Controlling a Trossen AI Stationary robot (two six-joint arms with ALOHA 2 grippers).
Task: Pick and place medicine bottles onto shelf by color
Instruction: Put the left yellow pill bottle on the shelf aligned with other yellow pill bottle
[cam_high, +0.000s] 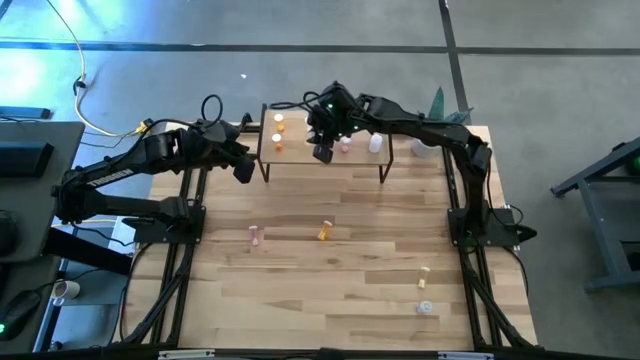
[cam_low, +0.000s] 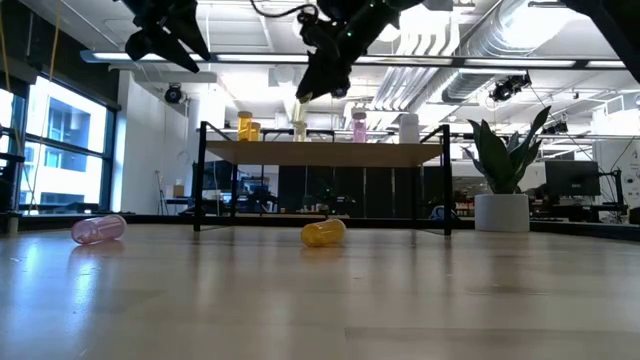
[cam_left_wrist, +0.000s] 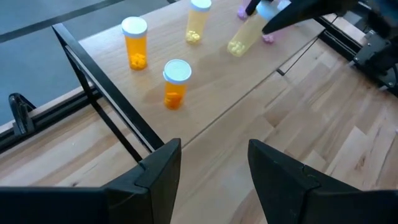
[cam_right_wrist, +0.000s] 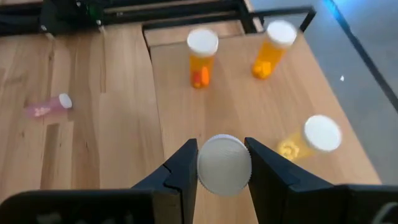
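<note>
I see the right gripper (cam_right_wrist: 222, 167) reaching over the shelf (cam_high: 325, 160), tilted downward, and its fingers are closed on the white cap of a yellow bottle (cam_left_wrist: 244, 36), which hangs slanted just above the board. The left gripper (cam_left_wrist: 214, 165) waits near the left end of the shelf, raised above the table (cam_high: 350, 280), with its two fingers parted and nothing between them. On the shelf stand two orange bottles (cam_left_wrist: 135, 42) with small orange pills inside, beside them one upright yellow bottle (cam_left_wrist: 198, 20), then two pink bottles (cam_low: 359, 126) and a white one (cam_low: 408, 128) toward the right end. On the table lie a pink bottle (cam_high: 254, 235), a yellow-orange one (cam_high: 324, 231), and near the front right corner two more, a yellow (cam_high: 424, 273) and a clear one (cam_high: 425, 308).
</note>
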